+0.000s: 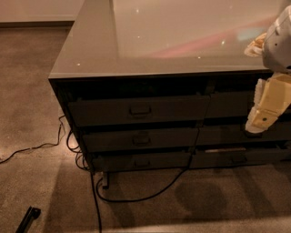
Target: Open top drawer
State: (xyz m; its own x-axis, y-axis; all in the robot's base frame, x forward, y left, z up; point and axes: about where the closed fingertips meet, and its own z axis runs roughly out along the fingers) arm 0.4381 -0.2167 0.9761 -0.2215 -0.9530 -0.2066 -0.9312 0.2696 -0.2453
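Brown carpet (27, 91), black cables (136, 199) across it, pale wall (36, 9) behind.

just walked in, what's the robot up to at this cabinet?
Its arm reaches in from the right; the gripper hangs in front of the cabinet's right-hand drawers, not touching the top drawer in the left column. That drawer looks not yet pulled out, its pull free. Cables trail on the carpet below.

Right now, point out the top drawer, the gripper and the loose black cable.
top drawer (136, 110), camera view, centre of its dark front, by the handle.
gripper (259, 122), camera view, far right side, its cream lower end.
cable (136, 200), camera view, low bend of its loop.
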